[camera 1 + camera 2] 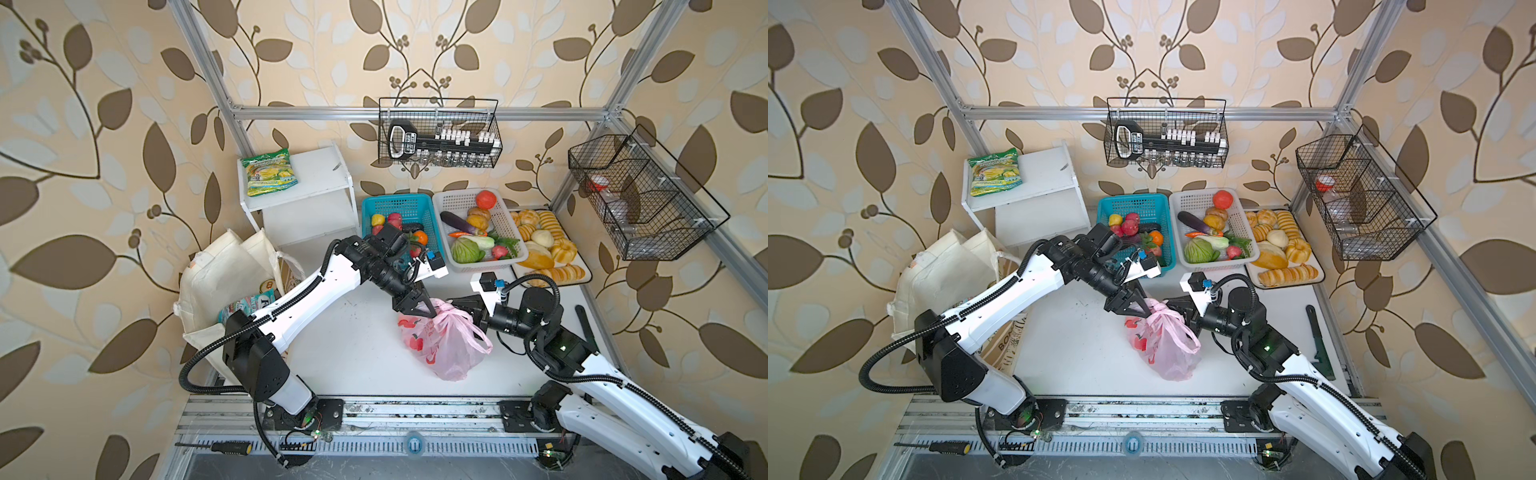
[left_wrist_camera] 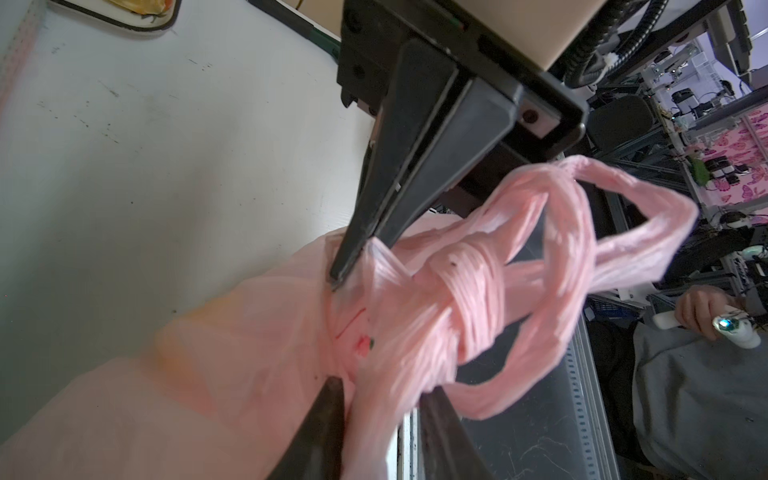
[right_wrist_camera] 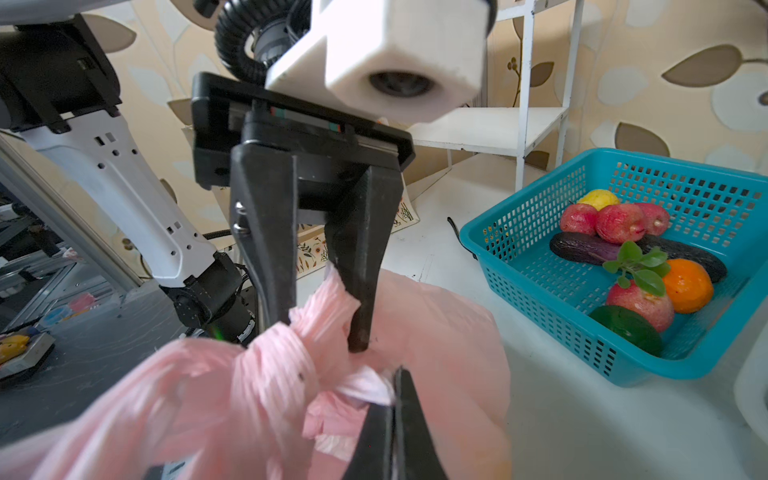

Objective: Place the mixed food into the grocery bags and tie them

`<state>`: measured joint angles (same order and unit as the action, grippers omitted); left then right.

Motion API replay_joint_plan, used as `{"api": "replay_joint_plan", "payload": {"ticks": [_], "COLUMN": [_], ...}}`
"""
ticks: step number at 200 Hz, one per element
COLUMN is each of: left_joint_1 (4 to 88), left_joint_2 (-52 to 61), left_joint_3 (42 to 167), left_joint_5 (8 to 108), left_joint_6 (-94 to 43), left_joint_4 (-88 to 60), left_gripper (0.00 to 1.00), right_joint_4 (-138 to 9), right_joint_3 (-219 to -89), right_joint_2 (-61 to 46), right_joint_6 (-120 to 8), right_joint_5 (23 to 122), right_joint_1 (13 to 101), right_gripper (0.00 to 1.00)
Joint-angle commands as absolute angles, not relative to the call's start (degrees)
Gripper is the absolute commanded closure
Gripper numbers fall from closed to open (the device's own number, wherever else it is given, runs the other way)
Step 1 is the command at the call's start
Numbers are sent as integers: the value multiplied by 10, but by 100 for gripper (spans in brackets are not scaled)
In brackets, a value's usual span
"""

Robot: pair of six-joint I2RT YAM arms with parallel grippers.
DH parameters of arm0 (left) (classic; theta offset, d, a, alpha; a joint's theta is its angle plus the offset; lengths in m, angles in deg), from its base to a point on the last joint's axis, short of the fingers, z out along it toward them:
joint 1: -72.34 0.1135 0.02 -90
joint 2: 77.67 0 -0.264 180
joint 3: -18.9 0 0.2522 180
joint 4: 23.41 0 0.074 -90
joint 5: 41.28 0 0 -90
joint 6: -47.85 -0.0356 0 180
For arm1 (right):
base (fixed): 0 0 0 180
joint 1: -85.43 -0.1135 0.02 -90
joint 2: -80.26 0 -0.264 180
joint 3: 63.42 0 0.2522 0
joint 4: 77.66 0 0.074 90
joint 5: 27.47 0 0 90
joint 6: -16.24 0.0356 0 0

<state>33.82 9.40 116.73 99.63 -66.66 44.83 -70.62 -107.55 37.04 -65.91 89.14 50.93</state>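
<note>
Step in hand: cinching the tie on the thin translucent pink plastic bag (image 1: 451, 349) with red print, by my reading.
Top views, bag: in both top views it lies mid-way along the white tabletop (image 1: 345, 345), between the arms.
Top views, tote: the large cream canvas tote (image 1: 224, 274) stands at the table's left edge. A teal-red snack packet (image 1: 245, 305) and a gold-topped can (image 1: 268, 284) show in its mouth.
Top views, grippers: the left gripper (image 1: 432, 309) and right gripper (image 1: 455, 309) meet at the bag's neck; how the jaws stand is unreadable here.
Left wrist view: the twisted handle knot (image 2: 465, 286) is formed, with two loops hanging free. The right gripper (image 2: 361, 253) is clenched on a pinch of plastic just beside it.
Right wrist view: the left gripper (image 3: 318, 332) is released, jaws parted astride a handle strand. One tip touches the bag's skin.
This view also shows: the blue plastic basket (image 3: 561, 316) of toy fruit sits close to the bag.
Doing it well: regrip one free loop rather than the bag's skin. Pull the loop away from the right gripper's pinch, gently, since thin film probably tears.
</note>
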Motion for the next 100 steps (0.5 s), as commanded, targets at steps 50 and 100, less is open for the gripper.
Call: {"api": "replay_joint_plan", "payload": {"ticks": [50,100], "left_joint_1": [346,313], "left_joint_2": [-101,-148], "left_joint_3": [1031,997], "left_joint_5": [837,820], "left_joint_6": [-433,-215], "left_joint_4": [191,88], "left_gripper": [39,28], "right_joint_4": [-753,-752], "right_joint_3": [-1041,-1031], "right_joint_2": [387,402], "right_joint_6": [-618,-601], "right_joint_5": [804,712], "right_joint_1": [512,512], "right_gripper": [100,100]}}
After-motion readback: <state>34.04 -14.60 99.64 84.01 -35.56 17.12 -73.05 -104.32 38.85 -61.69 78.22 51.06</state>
